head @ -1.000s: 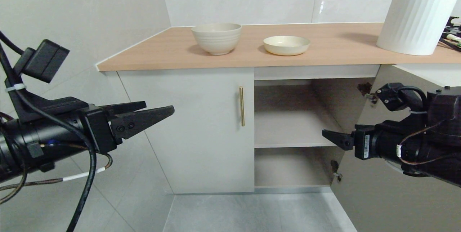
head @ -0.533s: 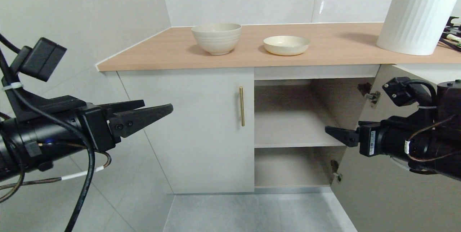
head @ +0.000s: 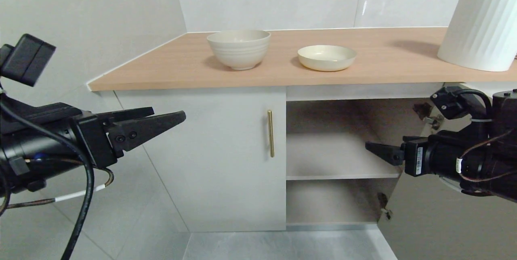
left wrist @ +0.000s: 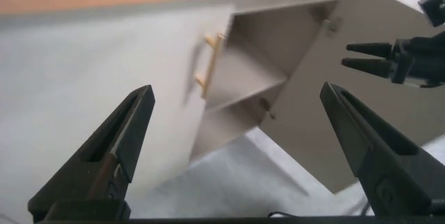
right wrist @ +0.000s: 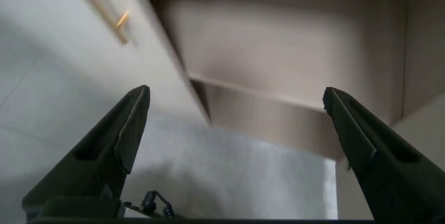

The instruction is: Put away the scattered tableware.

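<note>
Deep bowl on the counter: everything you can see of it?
The deep bowl is beige, matte, ceramic-looking, with faint horizontal ridges round its outer wall and a narrow foot. It stands upright, mouth up, on the wood-look countertop above the closed cabinet door. The shallow dish sits apart on its right. Only the countertop touches it.
</note>
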You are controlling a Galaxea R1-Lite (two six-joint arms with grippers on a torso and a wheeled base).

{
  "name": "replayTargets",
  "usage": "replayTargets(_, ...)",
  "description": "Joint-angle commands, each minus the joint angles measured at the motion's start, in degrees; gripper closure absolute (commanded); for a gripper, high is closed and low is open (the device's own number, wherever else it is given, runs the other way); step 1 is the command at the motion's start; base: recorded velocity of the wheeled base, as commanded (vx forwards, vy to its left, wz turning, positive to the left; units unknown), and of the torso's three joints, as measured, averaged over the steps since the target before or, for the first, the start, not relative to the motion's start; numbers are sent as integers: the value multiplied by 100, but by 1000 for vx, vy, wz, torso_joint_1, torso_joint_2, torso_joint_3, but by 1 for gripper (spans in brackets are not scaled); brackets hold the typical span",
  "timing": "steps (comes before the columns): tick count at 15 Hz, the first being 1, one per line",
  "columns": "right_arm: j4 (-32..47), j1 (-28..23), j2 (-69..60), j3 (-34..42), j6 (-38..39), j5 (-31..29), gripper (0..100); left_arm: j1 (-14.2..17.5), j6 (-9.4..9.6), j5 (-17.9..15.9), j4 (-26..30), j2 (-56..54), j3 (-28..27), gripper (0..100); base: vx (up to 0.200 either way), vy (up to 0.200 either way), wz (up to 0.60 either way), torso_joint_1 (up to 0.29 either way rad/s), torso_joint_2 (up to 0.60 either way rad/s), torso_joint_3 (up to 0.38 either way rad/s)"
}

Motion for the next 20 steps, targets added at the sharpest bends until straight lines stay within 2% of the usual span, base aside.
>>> replayTargets(1, -3, 1, -12, 0, 2, 1, 0, 5, -1, -1, -6, 18, -2, 0, 200, 0, 0, 7, 2, 2)
replayTargets(5, 24, 9, -161, 53, 2, 63, 0, 5, -1, -18, -6, 1, 7, 0, 200, 0, 0, 2, 2, 5)
replayTargets(9, -20, 1, -583, 343, -16, 854, 0, 5, -1, -36, -15, -26, 16, 0, 0, 0, 0, 0, 0, 0)
replayTargets(16, -29, 18, -838, 431, -147, 924, 0, 5, -10, -36, -6, 10, 16, 0, 0, 0, 0, 0, 0, 0)
replayTargets(20, -29, 9, -891, 475, -262, 994, 0, 5, -18, -45, -15, 10, 16, 0, 0, 0, 0, 66, -223, -246)
